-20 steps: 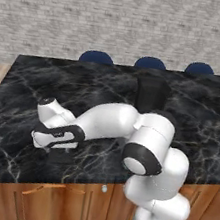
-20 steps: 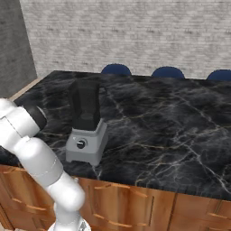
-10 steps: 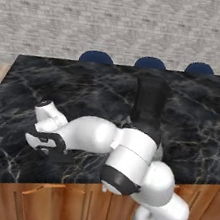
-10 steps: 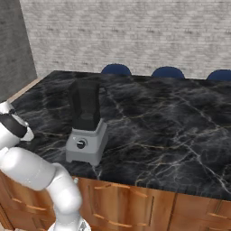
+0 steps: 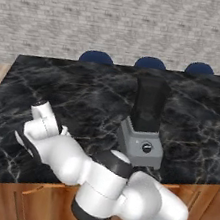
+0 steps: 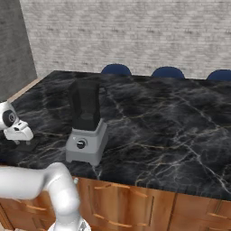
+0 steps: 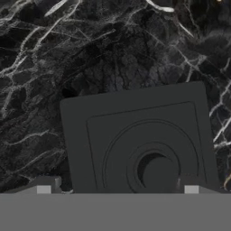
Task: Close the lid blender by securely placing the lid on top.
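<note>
The lid (image 7: 140,144) is a flat, square, matte black cap with rounded corners; its top carries a raised square border, concentric rings and a round central recess. It lies flat on the black, white-veined marble surface (image 5: 83,97), directly below the end effector (image 7: 117,187), near the surface's front left corner as seen in the left base view. The two fingertips (image 7: 45,184) stand spread wide, one near each lower corner of the lid, with nothing held between them. The blender (image 5: 144,123) stands upright near the front edge of the surface, well apart from the lid toward the right; its light grey base bears a round black knob (image 5: 147,148), and its tall dark tapered jar (image 6: 84,104) is open at the top. Blue chair backs (image 5: 150,63) show beyond the far edge. Nothing lies between the lid and the blender.
</note>
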Motion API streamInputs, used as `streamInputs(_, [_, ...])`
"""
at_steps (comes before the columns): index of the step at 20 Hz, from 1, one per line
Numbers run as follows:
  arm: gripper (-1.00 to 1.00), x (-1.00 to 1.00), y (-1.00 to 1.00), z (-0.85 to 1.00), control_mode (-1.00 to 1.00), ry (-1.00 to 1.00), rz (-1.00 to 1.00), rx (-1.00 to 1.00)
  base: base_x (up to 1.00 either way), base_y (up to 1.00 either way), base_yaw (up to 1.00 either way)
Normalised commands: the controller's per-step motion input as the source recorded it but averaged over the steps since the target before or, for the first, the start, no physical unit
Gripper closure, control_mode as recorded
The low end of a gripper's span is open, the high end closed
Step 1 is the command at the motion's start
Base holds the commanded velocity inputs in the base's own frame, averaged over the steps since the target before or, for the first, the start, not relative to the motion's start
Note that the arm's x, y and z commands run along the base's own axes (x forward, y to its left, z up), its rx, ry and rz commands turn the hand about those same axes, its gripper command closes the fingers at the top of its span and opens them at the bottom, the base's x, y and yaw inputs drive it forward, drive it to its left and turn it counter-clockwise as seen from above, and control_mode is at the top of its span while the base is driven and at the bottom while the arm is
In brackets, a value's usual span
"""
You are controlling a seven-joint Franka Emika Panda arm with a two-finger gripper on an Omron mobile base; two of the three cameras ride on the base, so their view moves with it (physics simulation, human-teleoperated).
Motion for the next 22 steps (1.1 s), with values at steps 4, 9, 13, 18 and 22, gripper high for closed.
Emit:
streamInputs(4, [1.00, 0.02, -0.03, -0.34, -1.00, -0.06, 0.06, 0.02, 0.00, 0.00, 0.00])
streamInputs(9, [1.00, 0.00, -0.39, -0.45, -1.00, -0.17, 0.08, 0.15, 0.00, 0.00, 0.00])
streamInputs(13, [1.00, 0.00, -0.51, -0.46, -1.00, -0.19, 0.09, 0.22, 0.00, 0.00, 0.00])
streamInputs(18, [1.00, 0.01, -0.25, -0.30, -1.00, -0.11, 0.06, 0.19, 0.00, 0.00, 0.00])
streamInputs(22, [1.00, 0.00, 0.04, 0.26, -1.00, 0.00, 0.00, 0.02, 0.00, 0.00, 0.00])
